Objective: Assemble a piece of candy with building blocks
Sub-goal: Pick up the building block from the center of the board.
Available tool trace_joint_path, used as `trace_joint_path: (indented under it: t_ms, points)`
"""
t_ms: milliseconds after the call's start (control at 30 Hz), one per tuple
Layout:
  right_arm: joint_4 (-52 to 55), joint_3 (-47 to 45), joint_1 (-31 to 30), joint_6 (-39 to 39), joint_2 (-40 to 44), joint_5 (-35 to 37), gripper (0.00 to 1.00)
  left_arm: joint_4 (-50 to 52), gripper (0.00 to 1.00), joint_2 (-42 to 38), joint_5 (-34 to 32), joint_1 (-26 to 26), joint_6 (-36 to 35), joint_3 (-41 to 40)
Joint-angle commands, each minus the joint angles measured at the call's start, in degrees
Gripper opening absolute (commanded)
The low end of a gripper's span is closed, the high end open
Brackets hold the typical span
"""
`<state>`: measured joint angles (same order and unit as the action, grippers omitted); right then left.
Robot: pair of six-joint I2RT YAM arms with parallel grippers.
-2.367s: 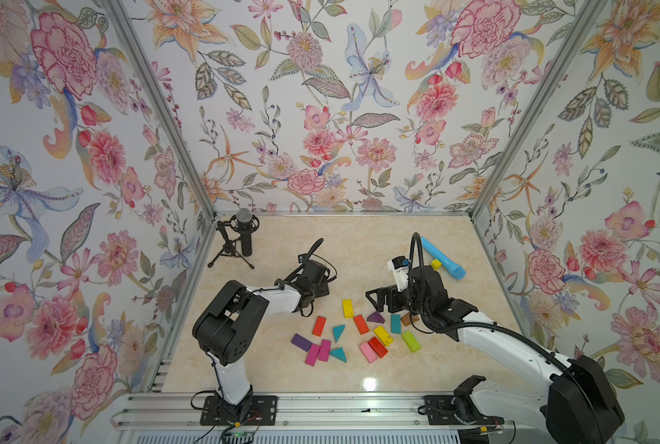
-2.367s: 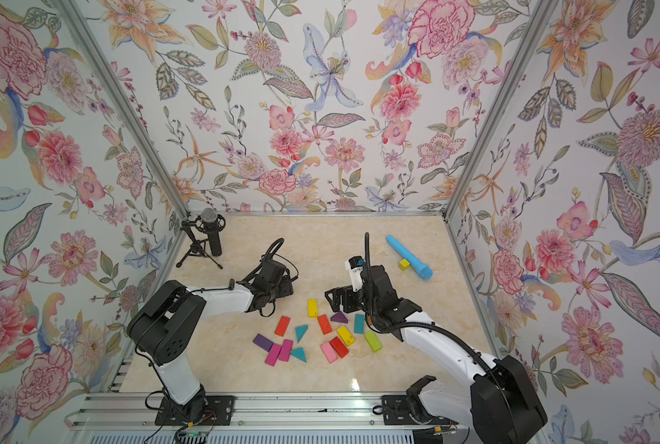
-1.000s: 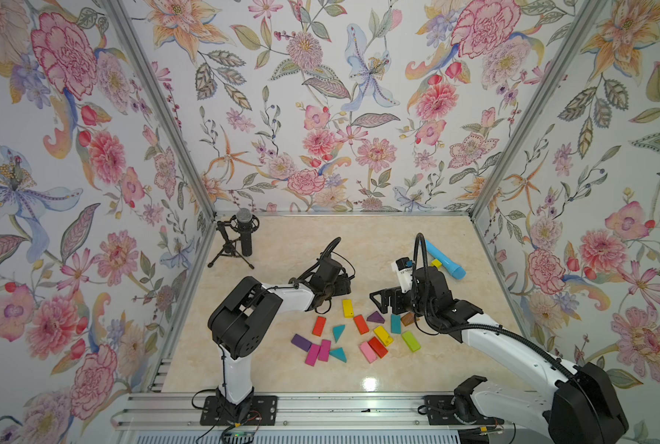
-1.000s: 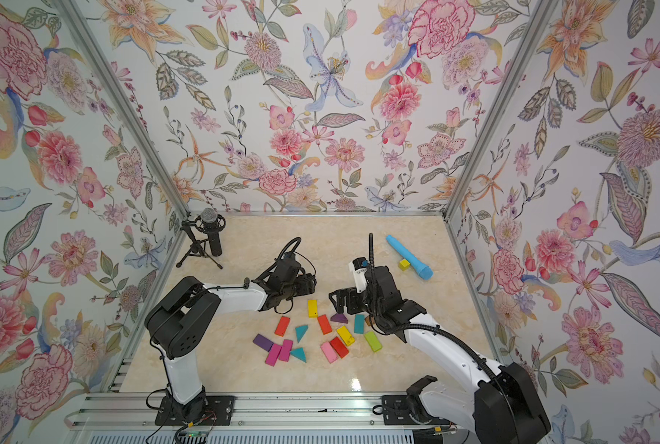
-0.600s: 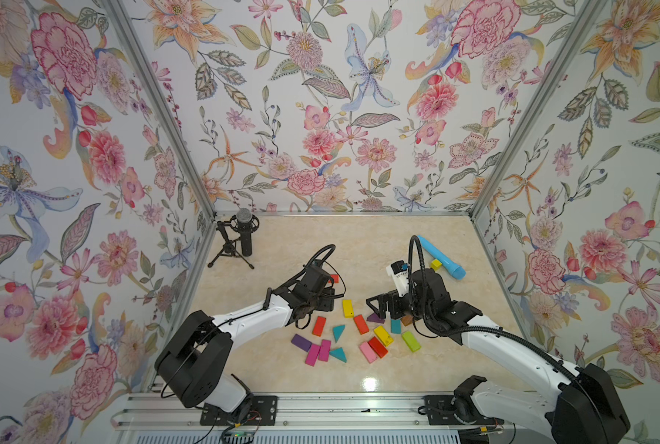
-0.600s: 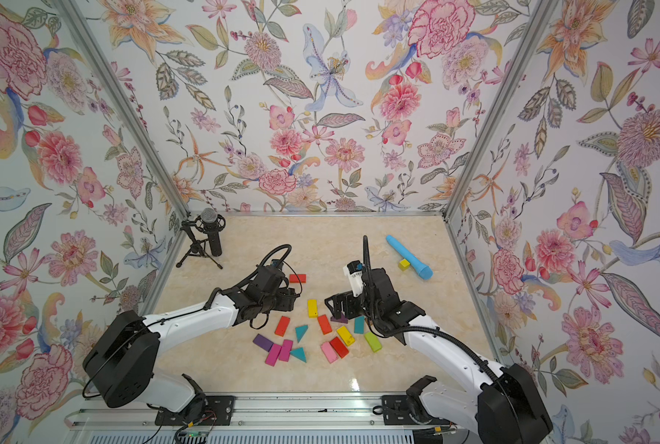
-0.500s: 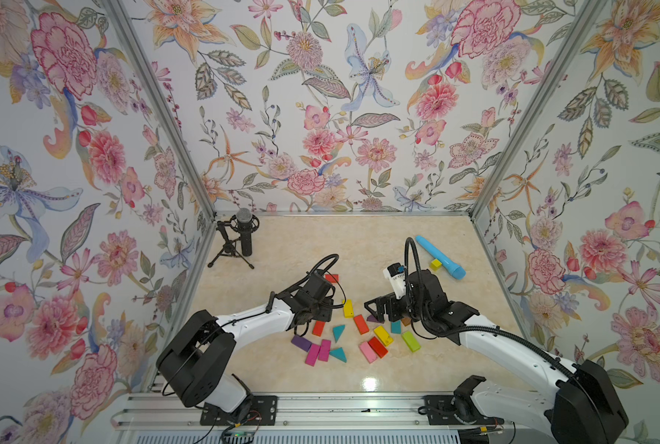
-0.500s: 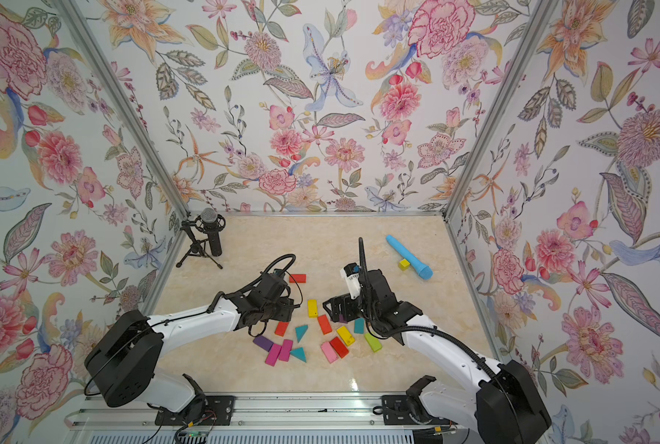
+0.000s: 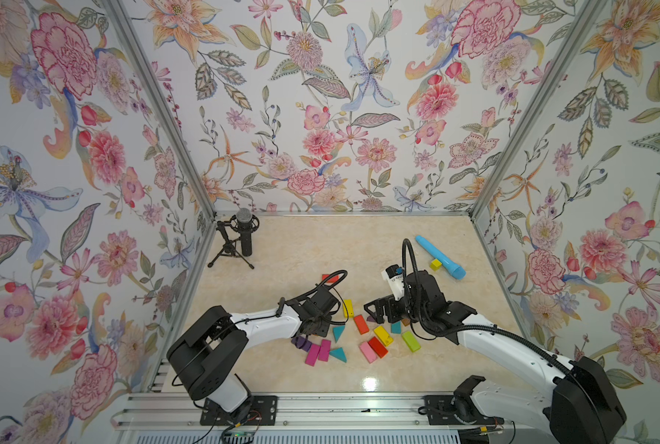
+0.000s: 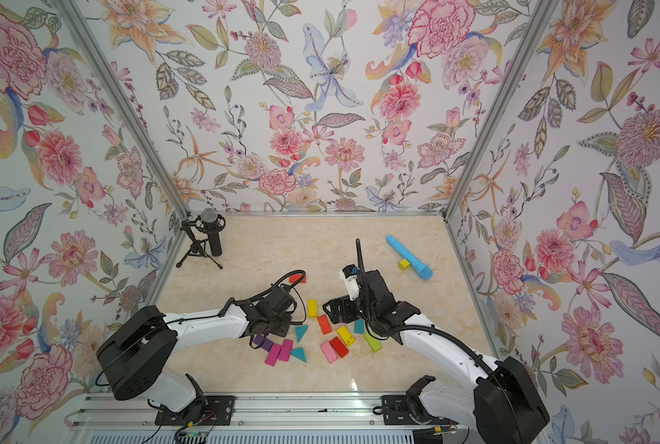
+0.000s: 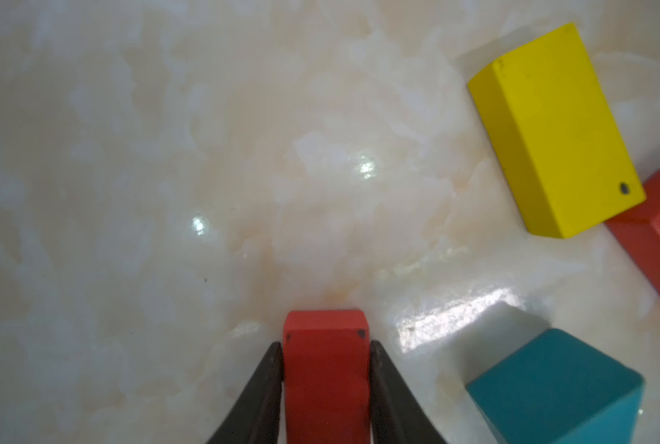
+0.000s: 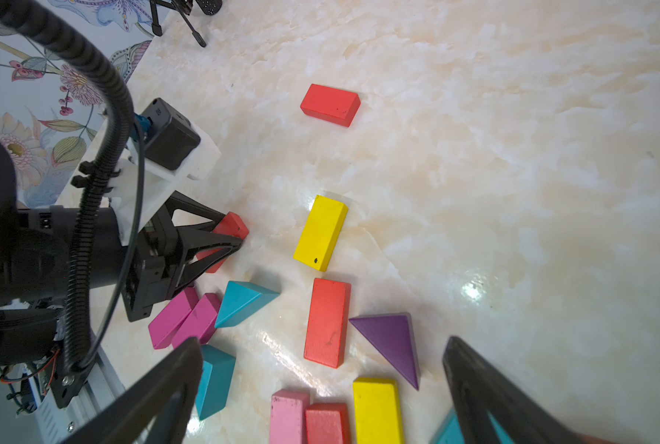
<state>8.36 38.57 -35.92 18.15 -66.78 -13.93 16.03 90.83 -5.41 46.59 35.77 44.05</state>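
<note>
The left tool (image 11: 325, 348) pinches a red block (image 11: 326, 392) low on the bench (image 9: 320, 246), near a yellow block (image 11: 555, 130). The right tool (image 12: 322, 344) hangs spread over the other blocks (image 9: 382, 334). Pick-up seems in hand; next comes a clean lift, then placing.

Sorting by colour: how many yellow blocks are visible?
3: the far yellow brick edging the block cluster, the middle yellow brick inside it, the yellow cube by the blue tube. More may be hidden.
</note>
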Motion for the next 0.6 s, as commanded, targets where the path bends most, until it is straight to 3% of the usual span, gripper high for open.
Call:
trace_joint_path:
  t_ms: [0, 67, 200, 367, 567]
  points:
    - [0.9, 1.2, 0.3, -1.1, -0.1, 0.9, 1.0, -0.4, 0.29, 2.9, -1.4, -0.1, 1.4, -0.3]
    - [0.9, 1.2, 0.5, -1.1, 0.1, 1.1, 1.0, -3.4, 0.19, 3.3, -0.6, -1.5, 3.5, -0.5]
    - [0.9, 1.2, 0.7, -1.2, 0.5, 1.1, 1.0, -11.6, 0.14, 2.6, 1.2, -6.6, 9.6, -1.9]
    - [0.8, 1.3, 0.9, -1.3, 0.7, 1.3, 1.0, -18.3, 0.12, 3.3, -0.2, -12.1, 17.1, -1.9]
    - [0.8, 2.0, 1.2, -1.7, 0.2, 1.5, 1.0, -18.7, 0.19, 10.1, -1.2, -16.0, 15.7, 3.6]
